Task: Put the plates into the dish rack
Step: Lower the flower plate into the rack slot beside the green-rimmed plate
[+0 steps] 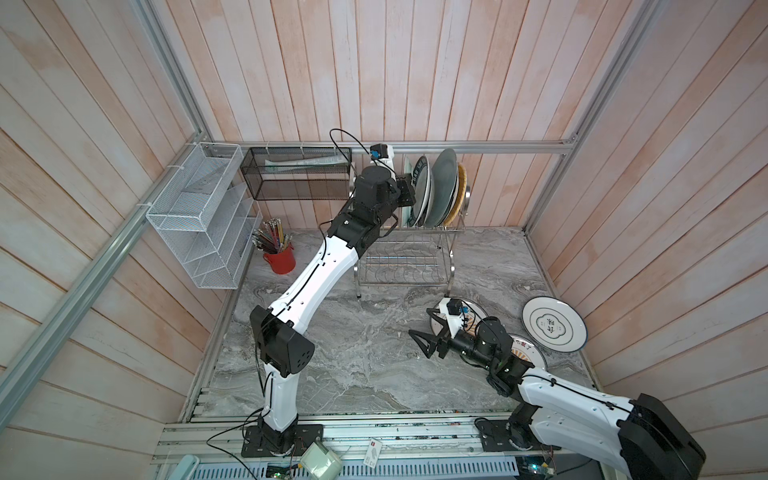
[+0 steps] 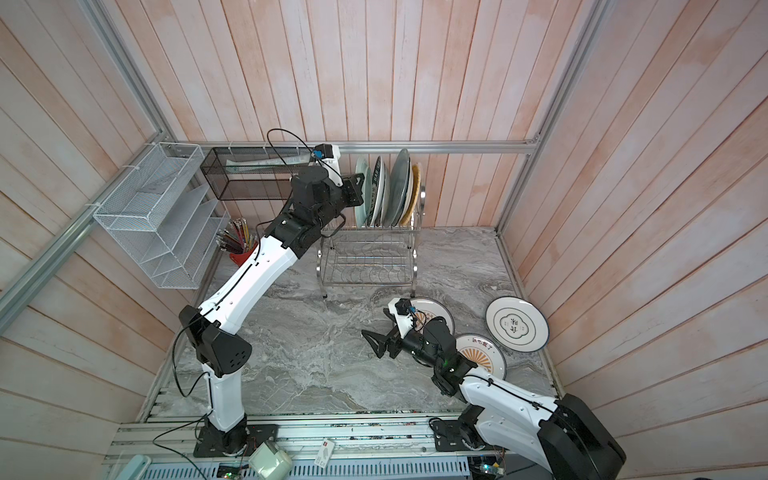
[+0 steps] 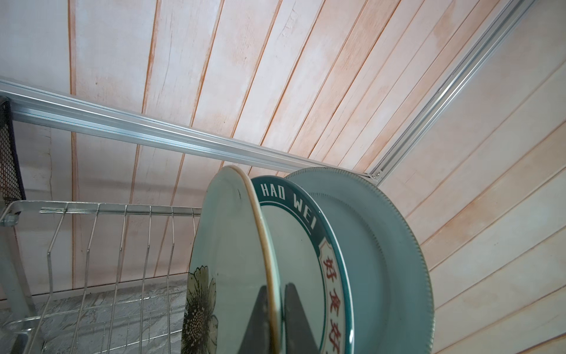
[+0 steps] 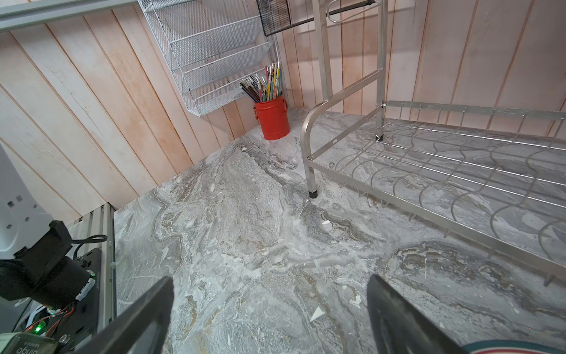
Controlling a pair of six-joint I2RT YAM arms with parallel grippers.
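Roughly, largest first.

Worktop [image 1: 374,365]: grey marble look, bare through the middle.

Rack [image 1: 401,266]: back centre of frame, against the plank wall. Lower tier empty. Upper tier carries about five plates, crowded toward its right end.

Racked plates: on edge, rims up, faces turned to frame left, tops tipped slightly right. The row runs left to right along the tier. Grey-teal plate [image 1: 442,187] stands tallest and the yellow plate [image 1: 462,183] is at far right. Lettered plate [image 3: 294,245] sits just left of the grey-teal, and the mint plate [image 3: 232,245] is leftmost. They stand on edge, I judge, because the prongs only keep a disc upright that way.

Flat plates: lower right of frame, faces up. Blue-ring plate [image 1: 555,324], sunburst plate [image 2: 482,353] and a second sunburst [image 2: 438,309], both sunbursts partly under the right arm. Three left to load, by my count.

Left pincer [image 3: 276,286]: pinched narrow across the mint plate's rim. One finger lies on the flowered face, the other in the gap before the lettered plate. A rim grip lets the bottom edge drop between prongs, so this is probably the seating step.

Right pincer [image 4: 269,279]: spread wide and empty, low over bare worktop just left of the second sunburst, tips toward frame left.
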